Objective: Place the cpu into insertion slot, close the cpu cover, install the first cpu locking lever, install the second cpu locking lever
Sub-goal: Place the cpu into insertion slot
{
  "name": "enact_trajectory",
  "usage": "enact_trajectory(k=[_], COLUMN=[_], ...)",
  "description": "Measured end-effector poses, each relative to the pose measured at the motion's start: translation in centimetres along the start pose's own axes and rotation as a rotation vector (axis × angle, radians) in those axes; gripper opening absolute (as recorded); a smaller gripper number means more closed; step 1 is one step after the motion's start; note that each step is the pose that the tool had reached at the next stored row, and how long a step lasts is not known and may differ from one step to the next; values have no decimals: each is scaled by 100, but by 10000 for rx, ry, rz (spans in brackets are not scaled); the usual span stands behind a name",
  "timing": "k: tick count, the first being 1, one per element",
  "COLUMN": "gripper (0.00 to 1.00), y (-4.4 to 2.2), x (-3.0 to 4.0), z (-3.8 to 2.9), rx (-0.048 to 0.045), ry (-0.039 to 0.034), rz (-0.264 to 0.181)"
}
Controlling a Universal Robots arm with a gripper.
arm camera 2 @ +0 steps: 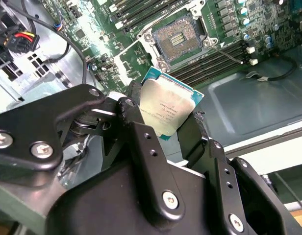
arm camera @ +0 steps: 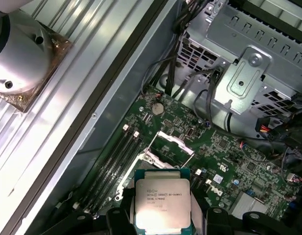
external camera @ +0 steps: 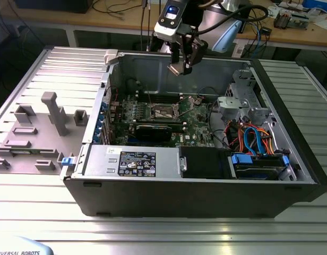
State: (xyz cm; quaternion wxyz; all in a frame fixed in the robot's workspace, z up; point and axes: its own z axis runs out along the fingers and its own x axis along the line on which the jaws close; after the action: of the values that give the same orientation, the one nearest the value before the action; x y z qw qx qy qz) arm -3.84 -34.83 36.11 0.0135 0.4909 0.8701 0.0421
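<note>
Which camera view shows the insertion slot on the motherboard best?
The second wrist view: the insertion slot faces the camera, open, with its contact field and silver rim visible. The first wrist view shows it at a slant, just past the held cpu. The exterior view shows it from afar, deep inside the case.

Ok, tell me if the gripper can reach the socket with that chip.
Probably yes. The gripper, shut on the chip, hangs above the open case, and the socket lies uncovered with nothing seen between them.

Exterior view: we overlook the case point(external camera: 206, 197) from afar; both wrist views peer closely past the gripper point(arm camera 2: 163, 111) point(arm camera: 163, 215) onto the insertion slot point(arm camera 2: 178, 41) point(arm camera: 171, 148) beneath.
</note>
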Motion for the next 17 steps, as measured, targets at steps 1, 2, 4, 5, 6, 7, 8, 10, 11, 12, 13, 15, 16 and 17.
enact_trajectory(k=[1, 2, 4, 5, 6, 7, 8, 10, 11, 12, 13, 15, 16, 17], gripper=[54, 54, 54, 54, 54, 54, 54, 54, 54, 54, 54, 54, 54, 54], y=[0, 0, 0, 0, 0, 0, 0, 0, 0, 0, 0, 0, 0, 0], x=[0, 0, 0, 0, 0, 0, 0, 0, 0, 0, 0, 0, 0, 0], z=[0, 1, 1, 1, 1, 1, 1, 2, 1, 1, 2, 2, 2, 2], rx=[-3, -6, -10, -13, -15, -18, -21, -25, -27, -28, -31, -35, -37, -39], ry=[-11, -28, -50, -64, -75, -88, -104, -123, -134, -143, -153, -173, -182, -192], rz=[114, 318, 566, 727, 856, 1003, 1186, 1407, 1526, 1633, 1751, 1979, 2086, 2197])
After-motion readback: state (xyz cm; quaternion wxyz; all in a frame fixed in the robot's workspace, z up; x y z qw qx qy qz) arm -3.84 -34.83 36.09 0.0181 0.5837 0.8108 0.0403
